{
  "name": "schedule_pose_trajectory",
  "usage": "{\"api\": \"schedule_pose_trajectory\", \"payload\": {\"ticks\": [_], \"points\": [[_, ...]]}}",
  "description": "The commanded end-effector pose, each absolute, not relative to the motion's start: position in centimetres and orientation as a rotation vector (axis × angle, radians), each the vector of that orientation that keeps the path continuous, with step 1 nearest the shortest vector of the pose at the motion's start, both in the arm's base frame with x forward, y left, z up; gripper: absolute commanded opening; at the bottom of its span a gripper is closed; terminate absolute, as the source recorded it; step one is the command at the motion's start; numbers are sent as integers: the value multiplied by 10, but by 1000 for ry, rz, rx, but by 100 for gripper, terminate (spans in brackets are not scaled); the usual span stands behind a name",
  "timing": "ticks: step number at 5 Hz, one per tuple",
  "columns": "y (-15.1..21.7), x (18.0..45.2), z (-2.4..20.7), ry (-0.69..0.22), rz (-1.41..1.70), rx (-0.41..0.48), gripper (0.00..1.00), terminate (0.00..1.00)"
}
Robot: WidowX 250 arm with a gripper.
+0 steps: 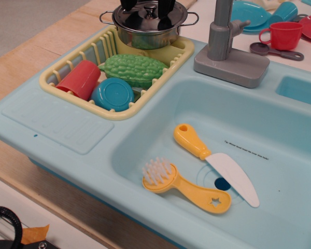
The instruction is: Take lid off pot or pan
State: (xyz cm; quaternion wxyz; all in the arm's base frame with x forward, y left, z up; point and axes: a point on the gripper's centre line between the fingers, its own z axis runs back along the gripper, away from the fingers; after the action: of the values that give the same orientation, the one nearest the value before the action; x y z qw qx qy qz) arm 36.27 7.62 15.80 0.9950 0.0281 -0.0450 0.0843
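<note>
In the single view, observation.image, take the pot (148,32) as the landmark: it stands at the far end of the yellow dish rack (116,111), with its wire loop handles out to either side, and the lid (145,18) sits flat on its rim, covering it. The hand (146,7) comes in from the top edge of the frame directly above the pot, and only its two dark fingers (166,7) show, one on each side of the small knob (149,8) at the lid's centre. The fingers stand apart with the knob in the gap between them, so the hand reads as open and not yet clamped; whether the tips touch the lid's surface cannot be told. The relation that matters is this: the knob lies straight below and between the fingers, so the grasp seems to need only a closing squeeze, then a lift straight up, away from the pot. Nearer the camera than the pot, in the same rack, lie a green bumpy vegetable (133,70), a red cup (82,79) on its side and a blue dish (113,95), all well clear of the lid
</note>
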Motion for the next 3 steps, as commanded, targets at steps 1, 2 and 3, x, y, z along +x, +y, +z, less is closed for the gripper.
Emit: {"api": "schedule_pose_trajectory", "payload": {"ticks": [1,2,3], "points": [[82,361,169,-128,193,47,0,0],[78,359,178,-123,203,64,0,0],[71,355,193,-108,222,110,0,0]]}}
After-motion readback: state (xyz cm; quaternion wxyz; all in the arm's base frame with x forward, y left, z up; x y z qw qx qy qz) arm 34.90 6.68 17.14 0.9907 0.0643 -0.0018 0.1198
